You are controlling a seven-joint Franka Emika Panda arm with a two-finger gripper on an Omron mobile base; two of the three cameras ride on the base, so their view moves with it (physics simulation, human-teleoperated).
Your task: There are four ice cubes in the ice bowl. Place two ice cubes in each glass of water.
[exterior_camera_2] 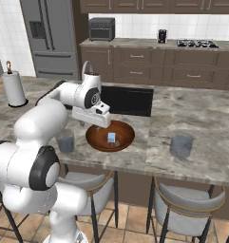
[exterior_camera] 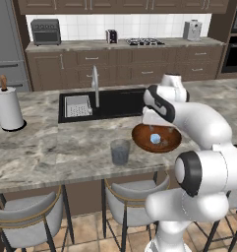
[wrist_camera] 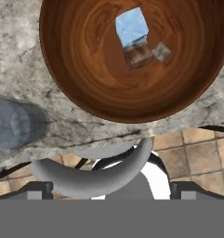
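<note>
- In the hand view we see the bowl (wrist_camera: 85, 69) at the top, holding one clear pale cube (wrist_camera: 131, 27) at 1 o'clock, with smaller translucent shapes just below it that we cannot make out.
- The gripper (exterior_camera_2: 98, 122) hangs over the bowl's (exterior_camera_2: 98, 140) far-left rim, the cube (exterior_camera_2: 111, 137) lying toward 4 o'clock of it; its jaws stand spread wide, holding nothing.
- One glass (exterior_camera: 120, 151) stands at 8 o'clock of the bowl (exterior_camera: 139, 135) in the left base view, near it; the other glass (exterior_camera_2: 181, 145) sits well apart at 3 o'clock in the right base view.
- A sink (exterior_camera: 115, 102) lies behind the bowl, a towel roll (exterior_camera: 8, 108) far at 9 o'clock.
- We see the arm (exterior_camera: 198, 123) bent forward, hand pointing down.
</note>
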